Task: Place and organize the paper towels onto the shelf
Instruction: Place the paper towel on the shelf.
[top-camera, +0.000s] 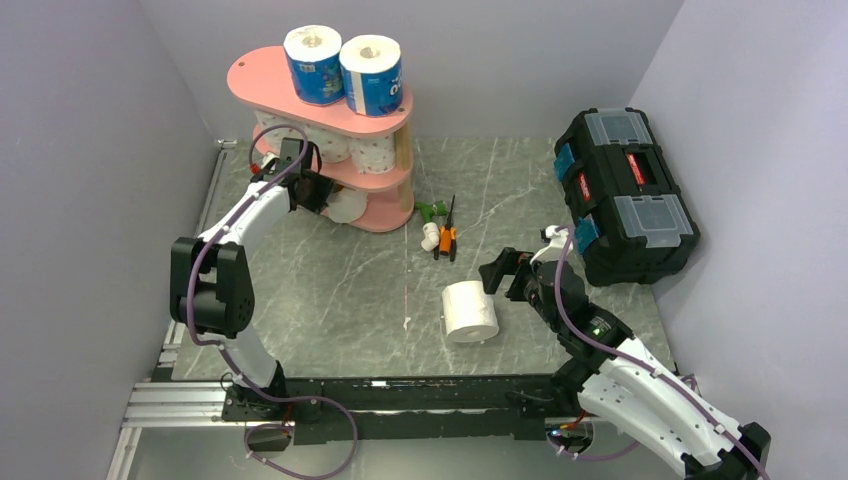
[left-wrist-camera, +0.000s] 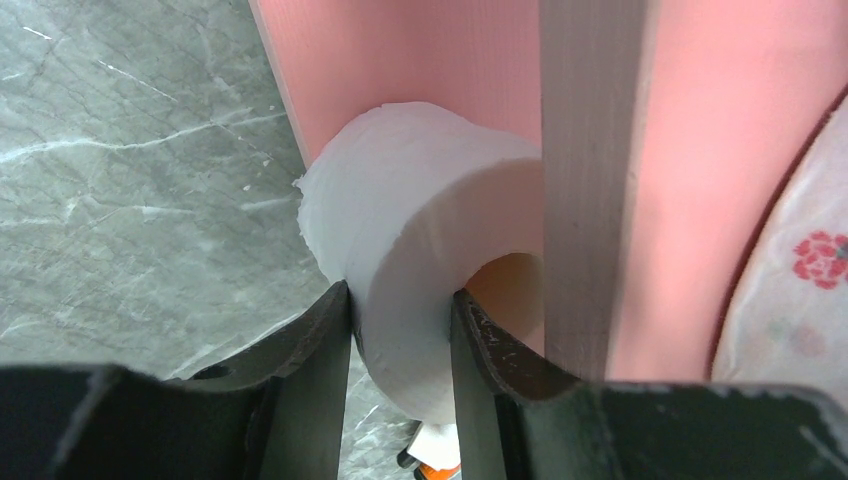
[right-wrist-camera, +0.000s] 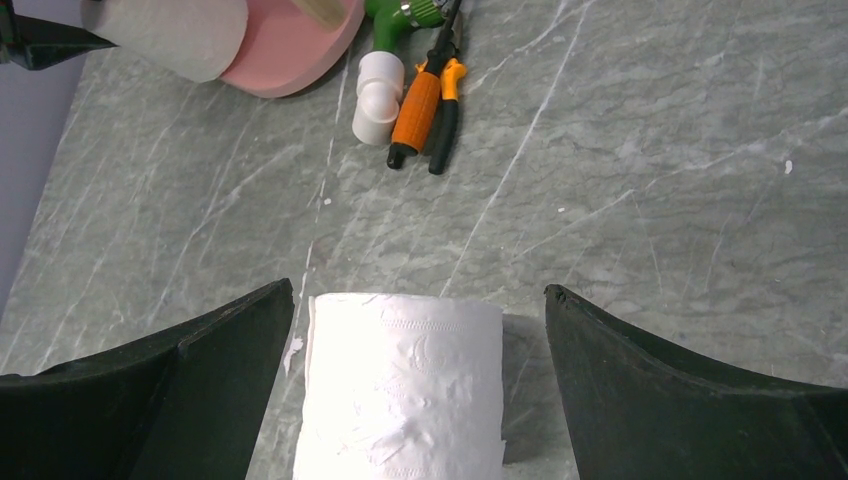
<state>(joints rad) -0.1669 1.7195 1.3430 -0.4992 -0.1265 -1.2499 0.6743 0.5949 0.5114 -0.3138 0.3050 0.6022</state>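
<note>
- Top external view, upper left: the shelf (top-camera: 255, 75) already carries two blue-wrapped rolls (top-camera: 345, 68) on its top board. I count about three pink-dotted rolls (top-camera: 375, 152) on the middle board, though my left arm hides part of that row.
- Left wrist view: my left gripper (left-wrist-camera: 400, 310) is clamped on a plain roll (left-wrist-camera: 420, 190), one finger inside the core and one outside. The roll is at the edge of the bottom board, under the front edge of the middle board. I judge it not yet released.
- A second plain roll (top-camera: 470, 311) sits on the table (top-camera: 330, 290), centre right. My right gripper (right-wrist-camera: 418, 290) is spread wide either side of it, holding nothing.
- My tally is roughly five shelved, one held at the shelf and one left: seven visible.
- Outside the job there is one black toolbox (top-camera: 625, 195) at right and a few small hand tools (top-camera: 446, 235) at mid-frame.
</note>
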